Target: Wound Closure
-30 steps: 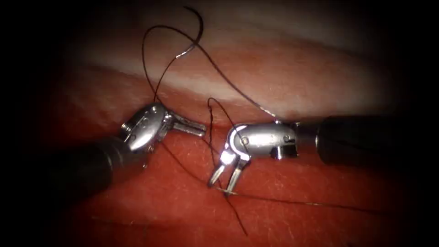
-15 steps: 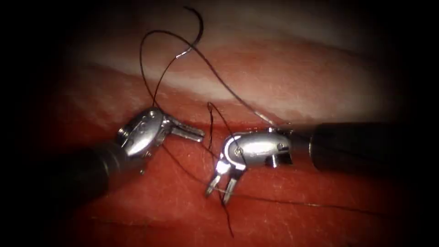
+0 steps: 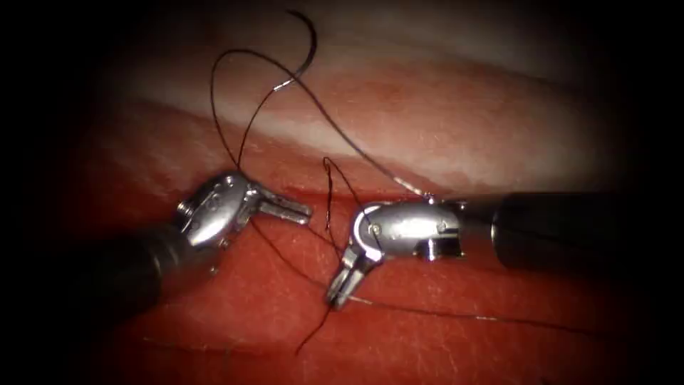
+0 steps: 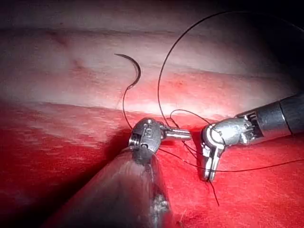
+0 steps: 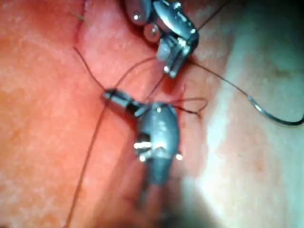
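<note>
The tissue (image 3: 442,121) lies under both of your tools, deep red beneath them and paler beyond them.

Your left arm comes in low from the left side. Its wrist is bent so that the left hand (image 3: 303,212) points level across the tissue towards your right tool. That hand is clenched. Thread passes close behind its wrist and under it, but you cannot tell from these views whether any lies between the jaws.

Your right arm lies almost level, coming in from the right. Its wrist is turned sharply downward, so the right hand (image 3: 336,296) points at the tissue with its tips touching or just above the surface. It is closed and grasps the thread (image 3: 214,107) right at its tips. The two hands are near each other but apart, the right one lower than the left.

From the right hand's tips one thin strand runs away along the tissue under your right shaft. A short dark end trails off on the near side of the tips. Another strand climbs from the tips to beneath the left hand. A small loop stands between the two hands, and a wide loop arcs beyond the left hand.

That wide loop leads to the needle (image 3: 311,39). It lies free on the pale tissue well beyond the left hand, held by neither hand and not in the tissue.
</note>
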